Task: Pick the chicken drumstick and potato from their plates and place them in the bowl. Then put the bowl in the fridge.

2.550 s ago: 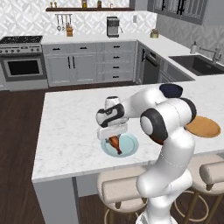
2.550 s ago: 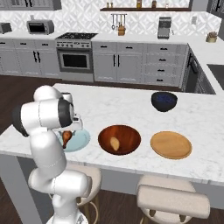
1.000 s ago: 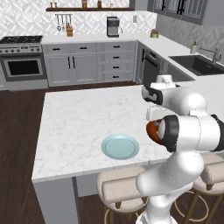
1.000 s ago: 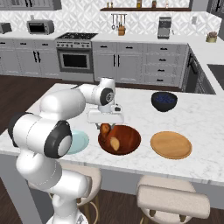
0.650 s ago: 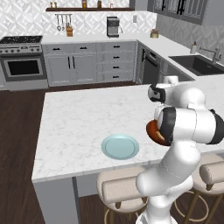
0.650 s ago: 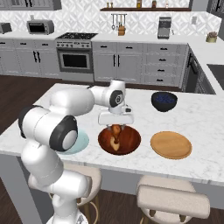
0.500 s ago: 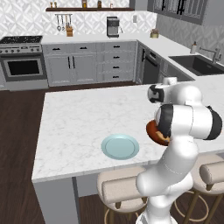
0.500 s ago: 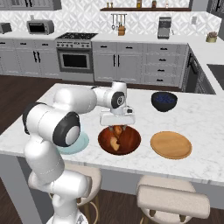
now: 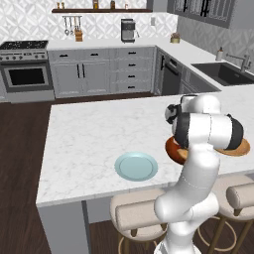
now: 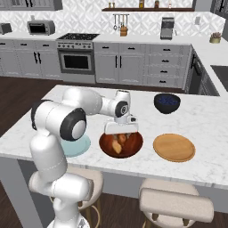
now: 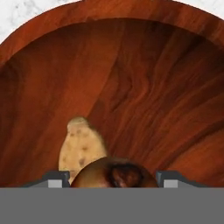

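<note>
My gripper (image 10: 120,132) hangs low over the reddish-brown bowl (image 10: 133,148), shut on the chicken drumstick (image 11: 114,173), which sits dark and reddish between the two finger tips in the hand view. The tan potato (image 11: 81,146) lies on the bowl's floor (image 11: 144,87) just in front of the drumstick. In the left base view my arm hides most of the bowl (image 9: 172,149). The pale blue-green plate (image 9: 136,166) (image 10: 75,146) is bare, left of the bowl. The tan wooden plate (image 10: 174,147) is bare, right of it. The fridge is out of view.
A dark blue bowl (image 10: 167,102) stands behind the wooden plate on the marble island (image 9: 89,134). Stools (image 10: 176,205) line the island's near edge. A sink (image 9: 225,72) is in the far right counter, and the oven (image 10: 76,60) is on the back wall.
The arm carried the drumstick from the blue-green plate over to the bowl and has sunk lower into it over the last second. The jaws kept their width.
</note>
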